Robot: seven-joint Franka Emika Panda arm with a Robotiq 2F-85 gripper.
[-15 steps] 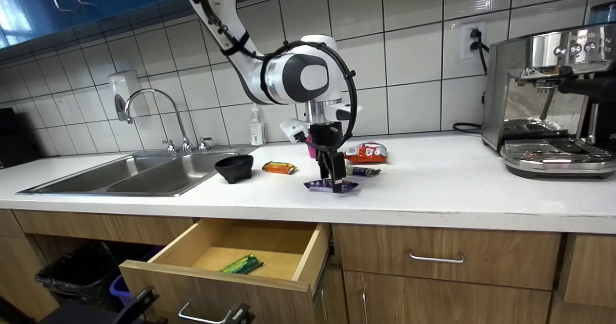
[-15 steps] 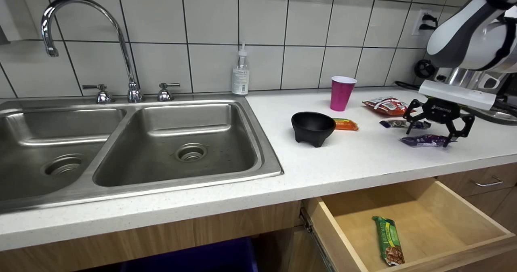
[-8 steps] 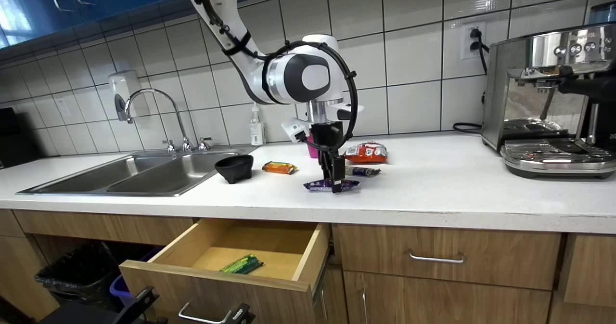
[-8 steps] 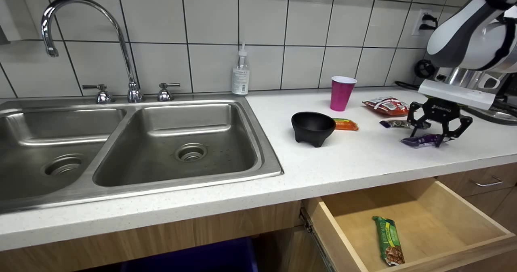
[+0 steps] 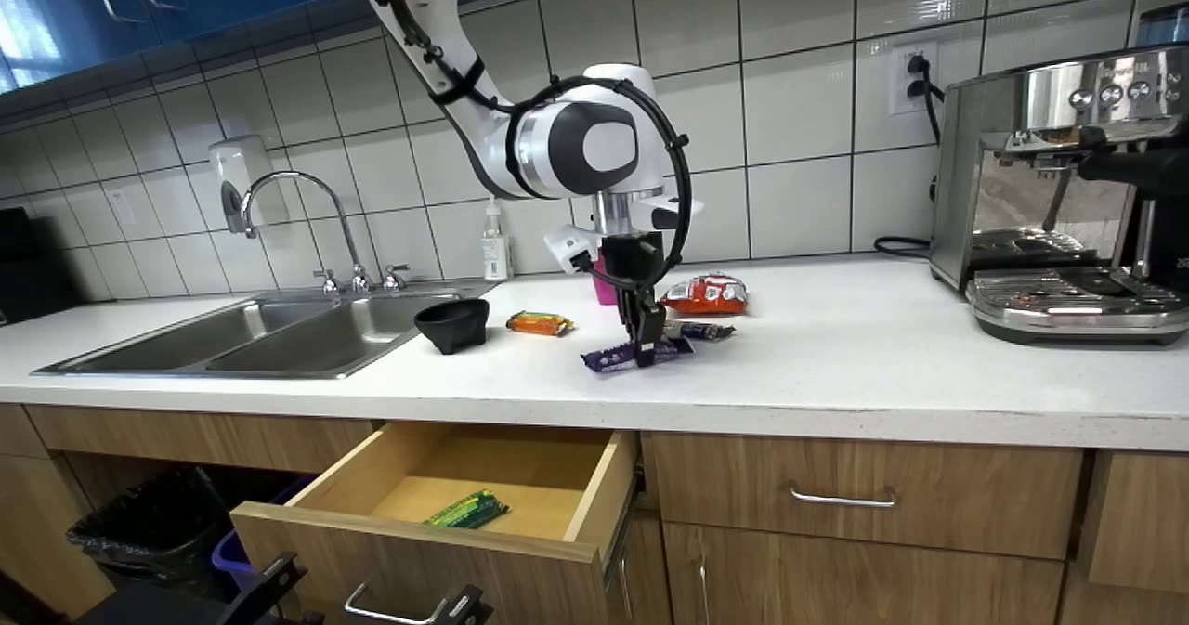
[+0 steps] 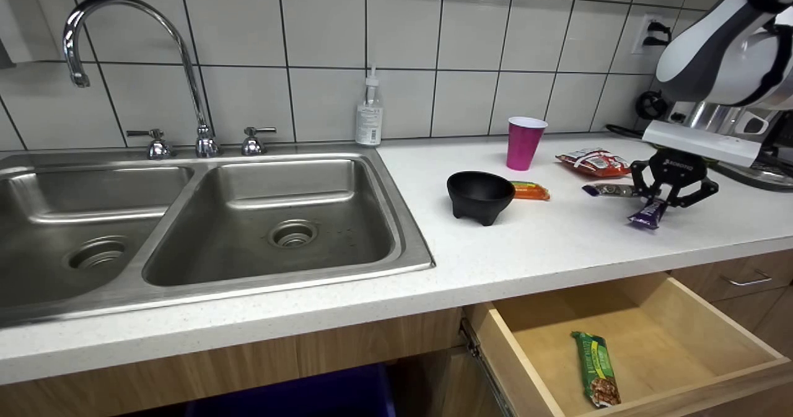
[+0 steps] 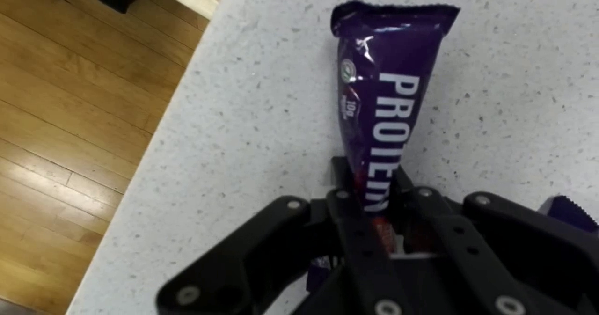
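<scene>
My gripper (image 7: 372, 175) is shut on a purple PROTEIN bar (image 7: 388, 85), pinching it across its middle. In the wrist view one end of the wrapper sticks out beyond the fingers, while the middle is partly hidden by them. Both exterior views show the gripper (image 5: 645, 354) low over the white counter, with the bar (image 5: 608, 358) between its fingers; whether the bar still touches the counter I cannot tell. Just behind the gripper (image 6: 664, 199) lies a dark silvery bar (image 6: 612, 190), and a red snack bag (image 6: 593, 163) is farther back.
An orange bar (image 5: 539, 324), a black bowl (image 6: 480, 194) and a pink cup (image 6: 525, 144) stand nearby. Below the counter edge a drawer (image 5: 418, 537) is pulled out, holding a green bar (image 6: 598, 367). A sink (image 5: 279, 332) and an espresso machine (image 5: 1059, 198) flank the area.
The jaws have come together from wide apart and taken hold of the purple bar. The bar has turned, its free end swinging toward the counter's front. The arm has barely moved.
</scene>
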